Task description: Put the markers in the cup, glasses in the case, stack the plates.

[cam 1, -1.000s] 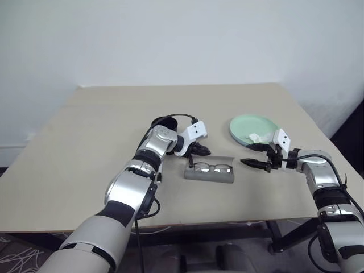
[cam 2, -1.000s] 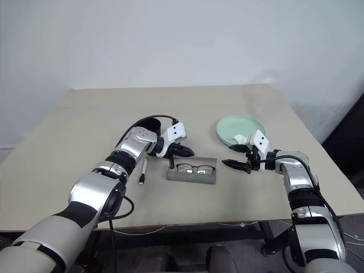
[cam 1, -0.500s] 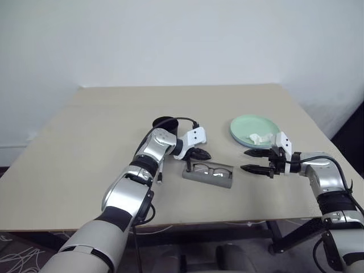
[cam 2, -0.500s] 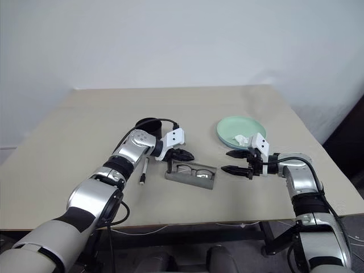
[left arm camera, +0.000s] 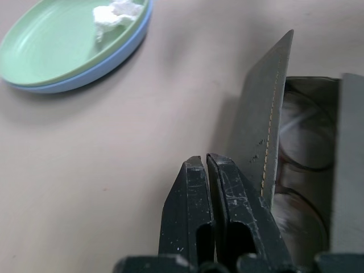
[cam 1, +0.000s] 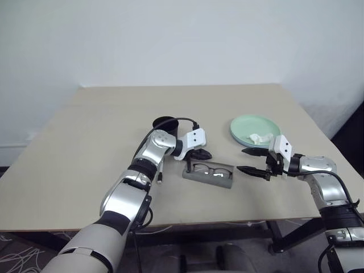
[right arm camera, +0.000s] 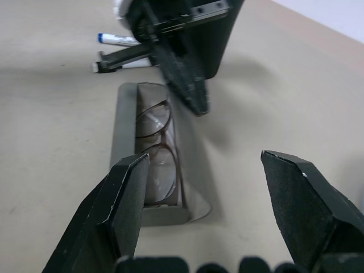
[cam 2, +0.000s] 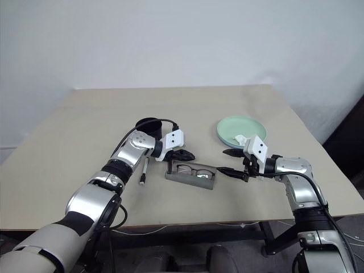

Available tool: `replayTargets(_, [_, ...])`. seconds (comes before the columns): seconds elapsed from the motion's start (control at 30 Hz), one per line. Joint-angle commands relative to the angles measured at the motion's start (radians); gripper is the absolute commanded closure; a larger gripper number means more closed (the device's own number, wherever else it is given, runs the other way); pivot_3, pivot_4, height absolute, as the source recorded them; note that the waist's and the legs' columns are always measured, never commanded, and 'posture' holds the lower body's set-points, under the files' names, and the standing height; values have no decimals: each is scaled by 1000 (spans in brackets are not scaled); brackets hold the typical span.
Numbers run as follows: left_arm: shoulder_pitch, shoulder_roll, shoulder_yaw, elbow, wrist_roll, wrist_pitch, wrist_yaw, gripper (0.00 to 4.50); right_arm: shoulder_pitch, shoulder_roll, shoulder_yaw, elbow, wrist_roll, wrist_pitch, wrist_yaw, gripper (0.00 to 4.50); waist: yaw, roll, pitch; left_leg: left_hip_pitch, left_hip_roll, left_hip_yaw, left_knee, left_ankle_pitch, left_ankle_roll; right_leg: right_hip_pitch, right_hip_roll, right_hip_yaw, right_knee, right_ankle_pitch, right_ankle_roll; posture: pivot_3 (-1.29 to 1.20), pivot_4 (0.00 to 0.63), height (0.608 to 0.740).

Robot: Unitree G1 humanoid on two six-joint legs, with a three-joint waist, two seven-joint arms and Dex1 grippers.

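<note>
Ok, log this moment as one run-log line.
glasses in open case | left pincer shut by lid | right pincer open | plates stacked

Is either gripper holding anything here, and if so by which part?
Nothing is held. The left gripper is shut on nothing beside the case lid. The right gripper is open, apart from the case, with nothing between its fingers.

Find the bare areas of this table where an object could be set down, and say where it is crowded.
Free: the far half of the table behind the cup, and its left side. Crowded: the middle, around the case, markers, both grippers and the plates.
</note>
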Motion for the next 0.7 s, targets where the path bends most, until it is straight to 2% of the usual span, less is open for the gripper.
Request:
replayTargets(0.03, [12, 10, -19, -56, -9, -2, -24, 4458, -8, 0, -27, -44, 30, -5, -27, 1090, 2, 0, 0, 0, 0, 0, 0, 0, -1, 0, 0, 0, 0, 0, 0, 0, 0, 733])
replayTargets(0.27, [95, 45, -69, -210, -23, 40, -137, 4458, -15, 4, -21, -38, 32, -7, -50, 1090, 2, 0, 0, 0, 1, 0, 0, 0, 0, -1, 0, 0, 0, 0, 0, 0, 0, 733])
replayTargets(0.47, [135, 74, -111, -260, 0, 44, -124, 4458, -23, 6, -16, -30, 32, -8, -55, 1090, 2, 0, 0, 0, 1, 0, 0, 0, 0, -1, 1, -1, 0, 0, 0, 0, 0, 733])
replayTargets(0.7, [119, 34, -23, -301, -102, 120, -35, 4458, -27, 10, -9, -19, 28, -13, -55, 1090, 2, 0, 0, 0, 1, 0, 0, 0, 0, -1, 1, -1, 0, 0, 0, 0, 0, 733])
